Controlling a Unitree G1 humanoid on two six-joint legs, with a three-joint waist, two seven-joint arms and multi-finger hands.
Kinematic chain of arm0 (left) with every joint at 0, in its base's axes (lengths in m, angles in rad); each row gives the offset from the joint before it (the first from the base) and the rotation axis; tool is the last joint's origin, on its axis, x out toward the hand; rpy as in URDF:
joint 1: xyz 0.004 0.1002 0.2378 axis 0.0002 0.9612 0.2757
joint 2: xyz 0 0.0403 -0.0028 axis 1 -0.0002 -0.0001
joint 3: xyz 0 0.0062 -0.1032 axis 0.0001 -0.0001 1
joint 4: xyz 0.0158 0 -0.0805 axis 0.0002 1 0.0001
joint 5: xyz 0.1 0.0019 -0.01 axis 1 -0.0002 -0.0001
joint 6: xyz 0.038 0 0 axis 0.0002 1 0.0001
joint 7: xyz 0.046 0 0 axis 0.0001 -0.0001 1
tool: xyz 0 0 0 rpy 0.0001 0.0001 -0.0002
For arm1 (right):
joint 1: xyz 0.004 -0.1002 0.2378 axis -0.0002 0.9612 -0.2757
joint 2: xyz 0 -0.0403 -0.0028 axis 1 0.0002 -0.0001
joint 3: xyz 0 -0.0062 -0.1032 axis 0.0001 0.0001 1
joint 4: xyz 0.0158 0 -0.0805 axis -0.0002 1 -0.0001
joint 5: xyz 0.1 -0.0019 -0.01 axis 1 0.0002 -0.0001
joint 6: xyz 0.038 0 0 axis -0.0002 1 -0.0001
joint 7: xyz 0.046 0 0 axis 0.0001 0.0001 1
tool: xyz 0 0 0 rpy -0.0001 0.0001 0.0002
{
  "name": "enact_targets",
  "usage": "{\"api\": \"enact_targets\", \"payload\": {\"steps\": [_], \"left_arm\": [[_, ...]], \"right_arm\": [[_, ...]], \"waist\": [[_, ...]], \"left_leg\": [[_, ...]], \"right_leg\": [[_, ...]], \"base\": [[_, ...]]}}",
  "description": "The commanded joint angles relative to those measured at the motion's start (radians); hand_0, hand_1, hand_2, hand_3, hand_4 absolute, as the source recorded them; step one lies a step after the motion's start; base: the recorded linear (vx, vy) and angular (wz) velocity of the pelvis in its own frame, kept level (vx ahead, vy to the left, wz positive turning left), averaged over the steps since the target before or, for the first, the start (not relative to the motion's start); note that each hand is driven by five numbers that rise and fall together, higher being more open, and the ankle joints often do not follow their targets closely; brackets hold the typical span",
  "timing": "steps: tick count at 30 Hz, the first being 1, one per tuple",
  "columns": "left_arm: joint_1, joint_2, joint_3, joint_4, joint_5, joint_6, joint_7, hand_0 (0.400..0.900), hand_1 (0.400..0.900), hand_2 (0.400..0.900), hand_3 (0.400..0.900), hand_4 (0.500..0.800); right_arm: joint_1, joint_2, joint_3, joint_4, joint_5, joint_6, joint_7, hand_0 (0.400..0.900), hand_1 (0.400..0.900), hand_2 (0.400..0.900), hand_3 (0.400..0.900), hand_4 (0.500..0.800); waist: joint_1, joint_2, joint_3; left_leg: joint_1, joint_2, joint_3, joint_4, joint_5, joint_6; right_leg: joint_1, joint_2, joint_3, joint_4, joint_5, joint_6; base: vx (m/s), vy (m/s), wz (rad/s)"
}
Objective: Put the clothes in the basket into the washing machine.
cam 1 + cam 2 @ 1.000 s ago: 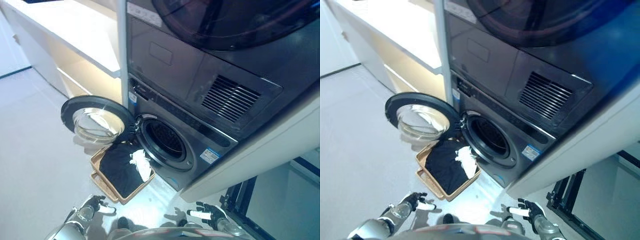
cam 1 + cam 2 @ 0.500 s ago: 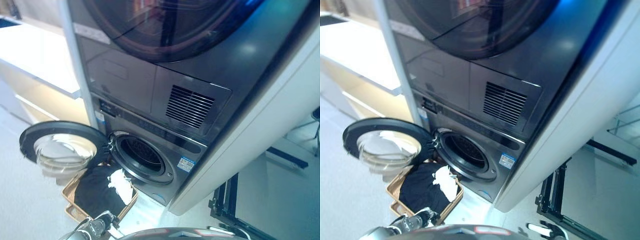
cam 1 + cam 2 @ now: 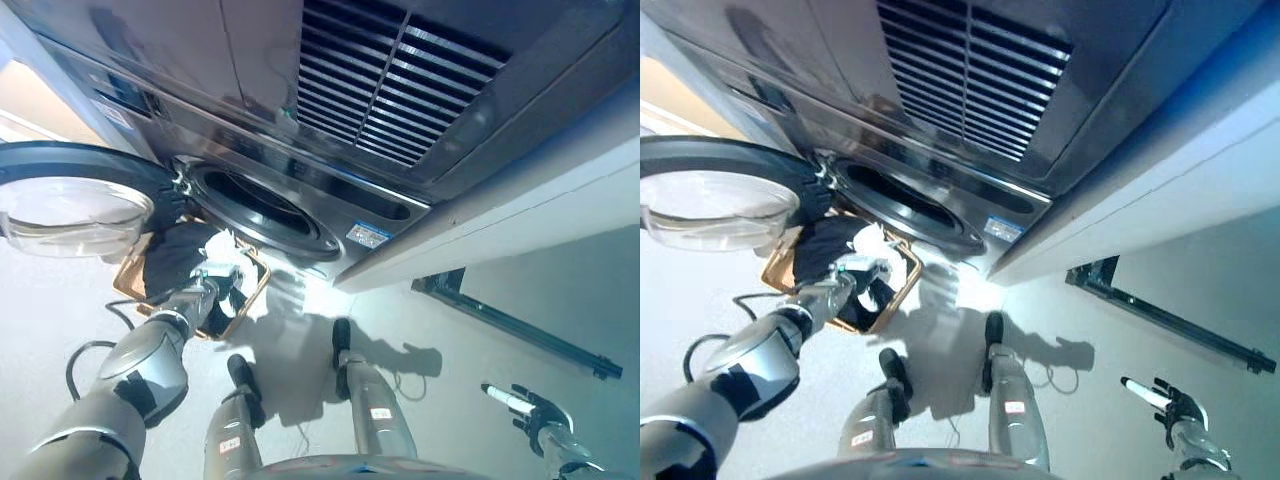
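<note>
Over basket (image 3: 130, 292) — left hand (image 3: 213, 283) (fingers unclear), clothes (image 3: 175, 262) half-hidden.

floor (image 3: 470, 340): pale grey, smooth, bright glare patch just below the appliance front
upper unit (image 3: 970, 90): dark grey, stacked above, slatted vent grille (image 3: 400, 90) on its front
side panel (image 3: 540, 215): white, runs along the right of the stack
black metal frame (image 3: 520, 325): lies low on the floor, right of the panel
far left (image 3: 30, 105): beige surface behind the stack, details unclear
</note>
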Motion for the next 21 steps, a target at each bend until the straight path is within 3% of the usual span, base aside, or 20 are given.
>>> {"api": "enact_targets", "payload": {"steps": [1,8,10,11,14,21], "left_arm": [[-0.093,0.068,-0.003,0.02,0.095,-0.001,0.07,0.9,0.9,0.9,0.9,0.8],[-0.208,0.111,-0.062,0.014,0.171,0.015,0.108,0.9,0.9,0.9,0.9,0.8],[-0.234,0.133,-0.075,0.002,0.182,0.013,0.12,0.9,0.9,0.9,0.9,0.8],[-0.243,0.181,-0.079,0.0,0.183,0.014,0.147,0.9,0.9,0.9,0.9,0.8],[-0.275,0.22,-0.088,0.006,0.184,0.019,0.176,0.9,0.9,0.9,0.9,0.8],[-0.34,0.287,-0.114,-0.082,0.204,0.032,0.164,0.9,0.9,0.9,0.9,0.8]], "right_arm": [[0.021,-0.099,-0.044,0.011,0.077,-0.045,-0.058,0.9,0.9,0.9,0.9,0.8],[-0.018,-0.125,-0.052,0.039,0.133,-0.065,-0.079,0.9,0.9,0.9,0.9,0.8],[-0.009,-0.103,-0.056,-0.02,0.164,-0.077,-0.092,0.9,0.9,0.9,0.9,0.8],[0.036,-0.077,-0.069,-0.11,0.189,-0.116,-0.089,0.9,0.9,0.9,0.9,0.8],[0.062,-0.064,-0.076,-0.168,0.217,-0.146,-0.114,0.9,0.9,0.9,0.9,0.8],[0.118,-0.026,-0.092,-0.27,0.28,-0.18,-0.144,0.9,0.9,0.9,0.9,0.8]], "waist": [[-0.023,0.032,0.027],[-0.036,0.057,0.04],[-0.046,0.058,0.052],[-0.06,0.05,0.066],[-0.068,0.043,0.077],[-0.064,0.039,0.092]], "left_leg": [[-0.025,0.029,-0.036,0.0,-0.036,0.001],[-0.151,0.04,-0.044,0.067,-0.057,0.003],[-0.186,0.044,-0.044,0.091,-0.066,0.006],[-0.23,0.053,-0.045,0.128,-0.078,0.009],[-0.309,0.063,-0.052,0.197,-0.107,0.014],[-0.463,0.061,-0.082,0.351,-0.159,0.027]], "right_leg": [[-0.021,-0.013,0.012,0.095,-0.041,0.026],[-0.131,-0.012,0.02,0.139,-0.053,0.014],[-0.167,-0.007,0.031,0.158,-0.058,0.009],[-0.208,0.0,0.039,0.178,-0.064,0.001],[-0.275,0.003,0.051,0.229,-0.088,-0.008],[-0.402,0.015,0.042,0.358,-0.135,-0.029]], "base": [[-0.01,-0.037,-0.08],[0.01,-0.015,-0.03],[-0.02,0.004,-0.14],[-0.04,0.002,-0.23],[-0.04,-0.035,-0.11],[-0.01,-0.035,0.03]]}}
